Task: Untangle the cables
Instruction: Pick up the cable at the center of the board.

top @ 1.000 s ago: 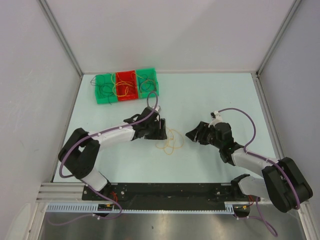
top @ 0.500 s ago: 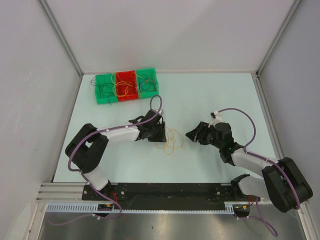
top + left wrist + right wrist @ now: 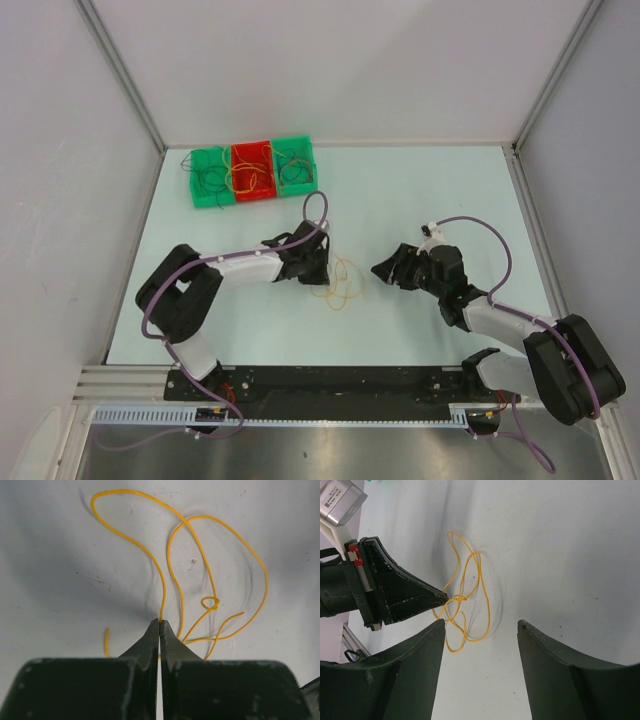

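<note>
Cable (image 3: 210,603), yellow, nipped by L pincer (image 3: 160,627), R pincer (image 3: 480,625) agape nearby, bins (image 3: 252,146) beyond

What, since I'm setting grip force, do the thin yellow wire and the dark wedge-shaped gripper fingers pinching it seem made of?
Thin yellow wire: probably plastic-insulated, smooth, slightly glossy; it holds soft curls and a small knot. Dark wedge-shaped fingers of the left gripper: likely hard plastic, matte, with scuffed, speckled faces; metal cannot be ruled out.
</note>
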Action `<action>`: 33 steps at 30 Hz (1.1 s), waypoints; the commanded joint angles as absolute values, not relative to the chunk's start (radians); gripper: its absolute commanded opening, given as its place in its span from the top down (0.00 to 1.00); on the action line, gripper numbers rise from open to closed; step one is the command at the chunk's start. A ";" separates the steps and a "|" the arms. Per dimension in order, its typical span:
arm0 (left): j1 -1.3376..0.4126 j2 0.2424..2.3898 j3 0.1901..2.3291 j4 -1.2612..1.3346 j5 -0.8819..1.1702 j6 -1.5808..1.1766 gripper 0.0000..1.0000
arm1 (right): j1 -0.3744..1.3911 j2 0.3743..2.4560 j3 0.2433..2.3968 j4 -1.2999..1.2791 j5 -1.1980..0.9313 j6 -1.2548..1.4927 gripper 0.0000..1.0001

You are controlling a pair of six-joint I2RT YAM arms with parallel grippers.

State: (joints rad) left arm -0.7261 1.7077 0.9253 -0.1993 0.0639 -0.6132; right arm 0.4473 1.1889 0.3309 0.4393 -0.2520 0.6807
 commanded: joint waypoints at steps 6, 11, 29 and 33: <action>-0.738 1.548 1.077 -0.371 -0.032 -0.543 1.00 | 0.442 1.177 0.328 0.469 -0.253 0.683 0.35; -0.738 1.408 1.205 -0.555 -0.188 -0.454 1.00 | 0.442 1.177 0.330 0.469 -0.253 0.683 0.36; -0.739 1.279 1.252 -0.683 -0.235 -0.399 1.00 | 0.560 0.869 0.379 0.382 -0.299 0.675 0.33; -0.739 1.290 1.264 -0.673 -0.203 -0.405 1.00 | 0.606 0.842 0.451 0.342 -0.261 0.693 0.30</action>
State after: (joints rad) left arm -0.7311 1.3182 1.2507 -0.6998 -0.2344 -0.4007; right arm 0.5770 0.8646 0.3546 0.3691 -0.2996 0.6807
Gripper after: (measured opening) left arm 0.006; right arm 0.690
